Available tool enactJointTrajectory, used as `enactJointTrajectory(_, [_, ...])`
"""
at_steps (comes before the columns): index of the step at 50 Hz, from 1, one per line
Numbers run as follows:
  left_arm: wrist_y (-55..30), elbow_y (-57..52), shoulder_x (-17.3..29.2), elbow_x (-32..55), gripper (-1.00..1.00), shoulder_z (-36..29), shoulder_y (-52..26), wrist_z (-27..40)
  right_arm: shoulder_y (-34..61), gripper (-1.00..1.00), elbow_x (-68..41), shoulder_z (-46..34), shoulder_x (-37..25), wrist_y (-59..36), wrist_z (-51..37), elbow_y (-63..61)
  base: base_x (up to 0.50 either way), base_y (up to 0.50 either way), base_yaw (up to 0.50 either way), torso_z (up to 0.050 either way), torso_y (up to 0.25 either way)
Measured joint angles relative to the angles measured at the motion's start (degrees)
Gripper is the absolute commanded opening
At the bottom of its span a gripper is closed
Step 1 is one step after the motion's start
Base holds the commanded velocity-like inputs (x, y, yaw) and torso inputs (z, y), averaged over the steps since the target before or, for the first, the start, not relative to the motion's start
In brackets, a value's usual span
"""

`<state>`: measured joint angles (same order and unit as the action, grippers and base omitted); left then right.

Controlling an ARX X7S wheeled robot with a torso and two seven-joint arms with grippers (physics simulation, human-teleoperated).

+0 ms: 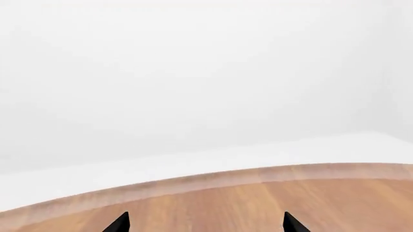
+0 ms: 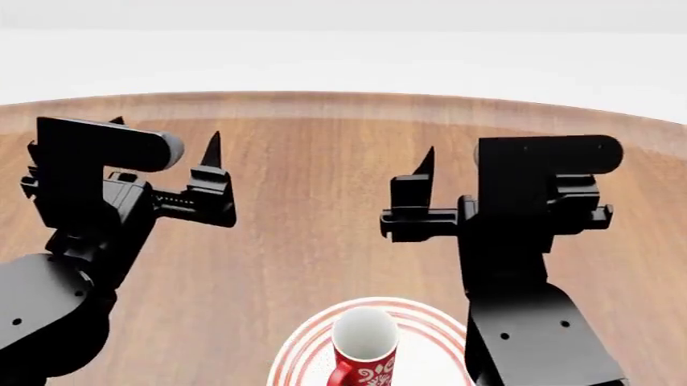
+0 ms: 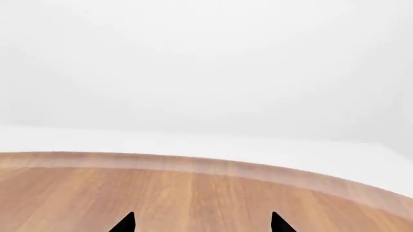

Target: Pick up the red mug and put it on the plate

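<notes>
A: Where does the red mug (image 2: 363,350) stand?

B: In the head view it stands upright on the plate (image 2: 306,346), at the near edge of the table (image 2: 322,209), between the two arms. Its white inside faces up, and the red handle and a bit of white pattern show at the lower edge of the picture. The plate's red rings curve out to either side of it.

A: Does either arm touch it?

B: No. Both grippers are held above the table, farther out than the plate and well apart from the mug. The left gripper (image 2: 161,141) sits at the left of the head view, the right gripper (image 2: 483,169) at the right; the right arm's black body covers part of the plate's right side.

A: And the jaws?

B: Both pairs stand spread with nothing between them. In the left wrist view the two black fingertips (image 1: 119,223) show wide apart over bare wood, and the right wrist view shows the same, with one fingertip (image 3: 125,223) at each side and only table between. In the head view only the inner fingertip of each gripper is plain; the outer ones are mostly hidden behind the wrist housings.

A: What else do the wrist views show?

B: The curved far rim of the table (image 3: 193,164) and a plain white background beyond it. Neither the mug nor the plate shows in either of them.
</notes>
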<state>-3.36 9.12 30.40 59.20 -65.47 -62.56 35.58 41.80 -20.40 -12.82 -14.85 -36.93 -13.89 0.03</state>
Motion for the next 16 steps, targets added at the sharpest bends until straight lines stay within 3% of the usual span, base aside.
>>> enactJointTrajectory(16, [-0.98, 1.47, -1.41, -0.37, 1.0, 0.75, -2.03, 1.84, 0.62, 1.0, -0.32, -0.86, -0.53, -1.48, -0.73, -4.64, 0.0, 0.0, 0.0, 0.0, 0.0])
